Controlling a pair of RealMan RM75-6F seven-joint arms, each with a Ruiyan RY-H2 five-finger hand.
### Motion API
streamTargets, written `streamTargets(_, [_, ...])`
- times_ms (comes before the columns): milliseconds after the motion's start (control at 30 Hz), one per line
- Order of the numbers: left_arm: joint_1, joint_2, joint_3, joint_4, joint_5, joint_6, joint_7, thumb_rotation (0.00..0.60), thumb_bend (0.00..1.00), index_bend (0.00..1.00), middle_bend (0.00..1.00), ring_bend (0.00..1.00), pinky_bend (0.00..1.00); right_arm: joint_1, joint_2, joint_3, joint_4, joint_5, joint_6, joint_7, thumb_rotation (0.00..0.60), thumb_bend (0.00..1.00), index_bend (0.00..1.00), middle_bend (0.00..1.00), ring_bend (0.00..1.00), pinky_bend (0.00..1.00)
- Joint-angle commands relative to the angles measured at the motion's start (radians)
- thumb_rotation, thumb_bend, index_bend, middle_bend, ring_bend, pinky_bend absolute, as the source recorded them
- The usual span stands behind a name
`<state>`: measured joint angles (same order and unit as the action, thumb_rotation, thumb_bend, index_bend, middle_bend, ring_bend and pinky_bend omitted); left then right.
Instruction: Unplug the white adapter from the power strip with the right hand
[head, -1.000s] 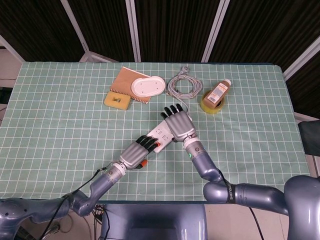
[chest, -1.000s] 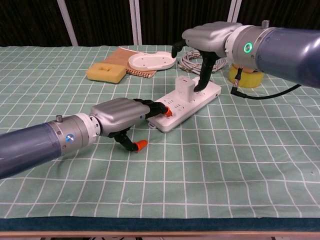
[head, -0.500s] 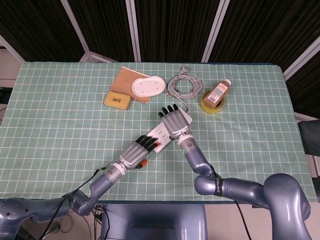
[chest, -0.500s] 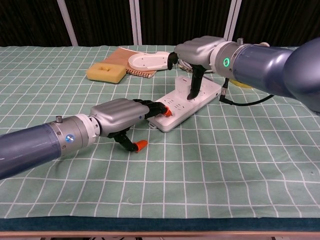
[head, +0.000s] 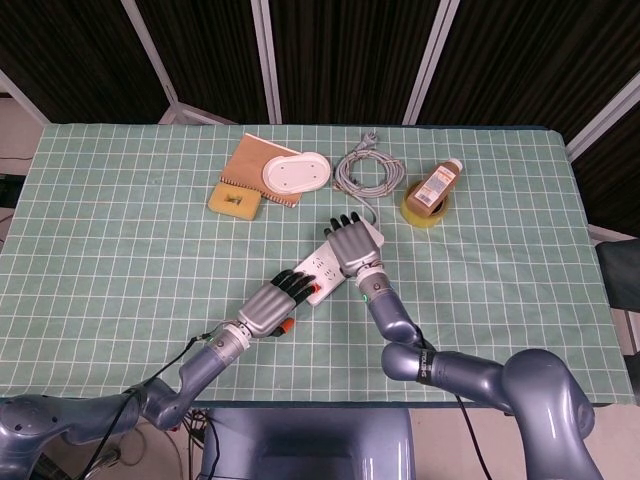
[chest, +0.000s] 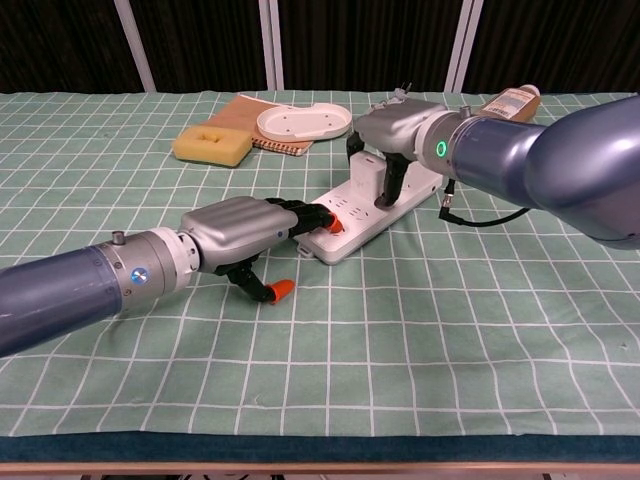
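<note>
A green cloth with white squares covers the surface (head: 120, 220), and dark curtains hang behind it. In the middle lies a white power strip (chest: 372, 212), turned at a slant. The white adapter (chest: 369, 179) stands plugged into the far half of the strip.

The right hand (chest: 392, 135) is over the adapter. Its fingers (chest: 389, 182) reach down around it, one dark fingertip on the near side and one on the far side. They look like they touch the adapter, but I cannot tell if they squeeze it tight. From the head view the right hand (head: 350, 243) hides the adapter.

The left hand (chest: 243, 233) lies at the near end of the strip. Its finger (chest: 318, 214) with an orange tip presses down on the strip's top. Its thumb points down toward the cloth.

At the back lie a yellow sponge (head: 234, 200), a brown notebook (head: 248, 159) with a white oval dish (head: 296, 173) on top, and a grey coiled cable (head: 366, 172). A brown bottle (head: 440, 182) rests across a roll of yellow tape (head: 424, 211).
</note>
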<state>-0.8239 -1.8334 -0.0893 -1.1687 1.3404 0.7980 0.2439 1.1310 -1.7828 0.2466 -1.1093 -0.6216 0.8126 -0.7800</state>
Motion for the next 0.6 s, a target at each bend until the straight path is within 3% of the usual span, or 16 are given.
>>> streamTargets(33, [-0.001,0.0,0.0,-0.001,0.001,0.001,0.0,0.6,0.4,0.11,0.06,0.03,0.13,0.004,-0.005,-0.002,0.01,-0.009,-0.005,0.005,0.6,0.34,0.32,0.2,0.17,0.17])
streamTargets(600, [-0.003,-0.002,0.005,-0.007,-0.004,0.002,0.007,0.6,0.4,0.11,0.06,0.03,0.13,0.002,-0.014,-0.014,0.04,-0.022,-0.014,0.026,0.6,0.42,0.36,0.22,0.19,0.17])
